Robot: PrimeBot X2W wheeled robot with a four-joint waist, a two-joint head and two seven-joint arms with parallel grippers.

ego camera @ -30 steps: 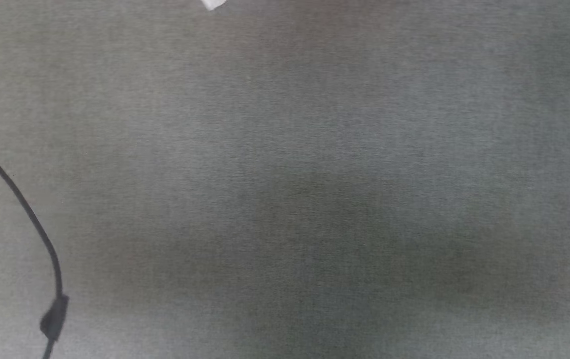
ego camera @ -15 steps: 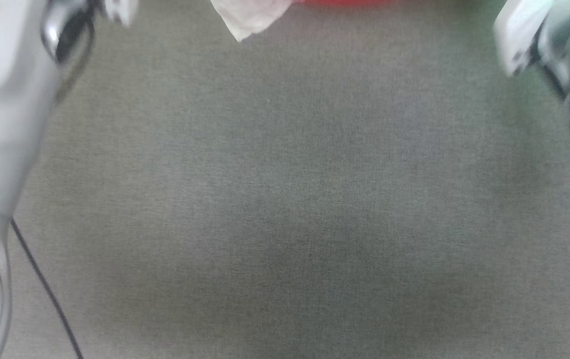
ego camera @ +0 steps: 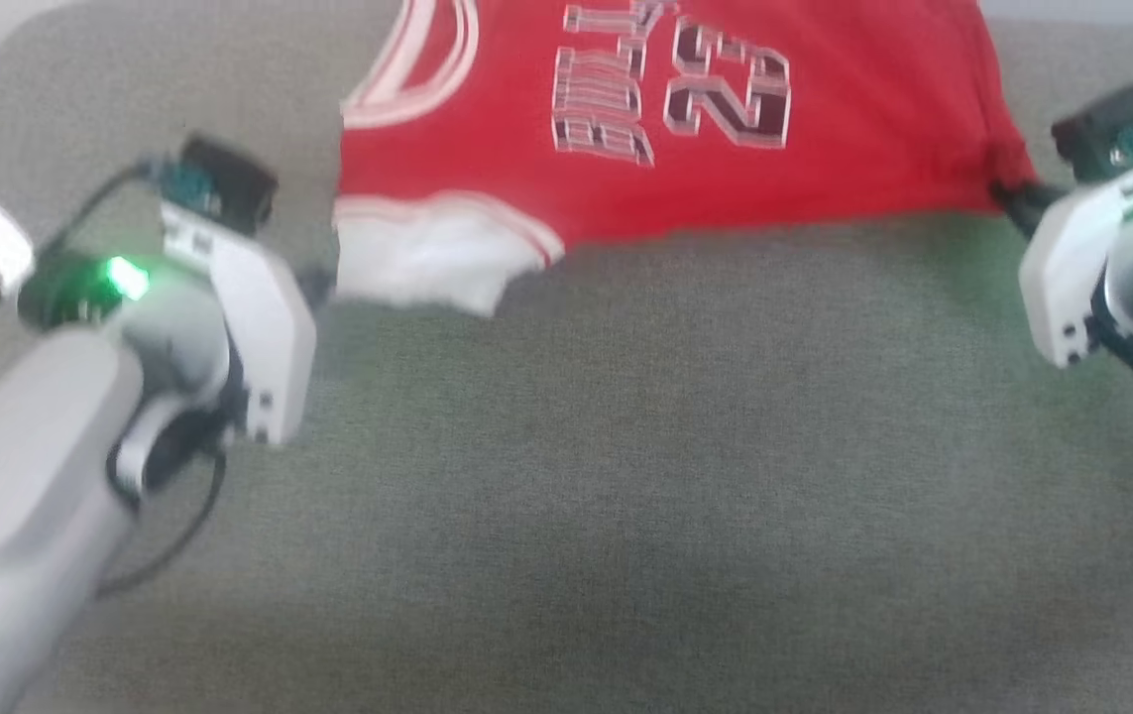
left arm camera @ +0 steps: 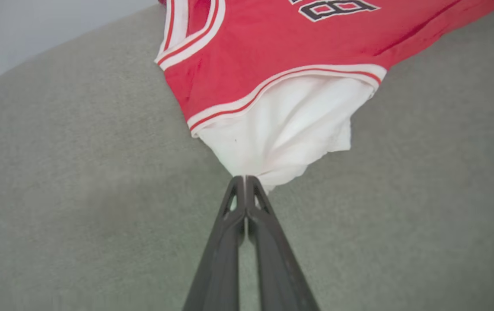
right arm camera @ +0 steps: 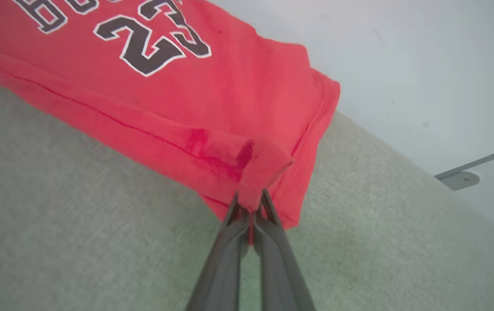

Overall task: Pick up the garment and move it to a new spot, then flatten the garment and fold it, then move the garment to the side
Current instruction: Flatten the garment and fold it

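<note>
The garment point(ego camera: 675, 188) is a red shirt with dark white-outlined lettering and a white sleeve, stretched across the far part of the grey table point(ego camera: 625, 446). My left gripper point(ego camera: 326, 288) is shut on the white sleeve's tip; the left wrist view shows its fingertips point(left arm camera: 244, 178) pinching the bunched sleeve point(left arm camera: 290, 129). My right gripper point(ego camera: 1007, 193) is shut on the red hem corner, where the right wrist view shows its tips point(right arm camera: 251, 201) clamped on a puckered fold of the garment point(right arm camera: 164, 95). The cloth sags a little between the two grips.
The table's rounded far-left corner point(ego camera: 11, 40) and its far-right edge point(right arm camera: 402, 172) are close behind the garment. A black cable point(ego camera: 169, 535) loops beside my left forearm. A grey bracket point(right arm camera: 458, 177) lies on the pale floor beyond the table.
The head camera has tilted, so the whole picture has shifted: bare grey table before, now the stretched garment and both shut grippers. Both arms have moved too.
</note>
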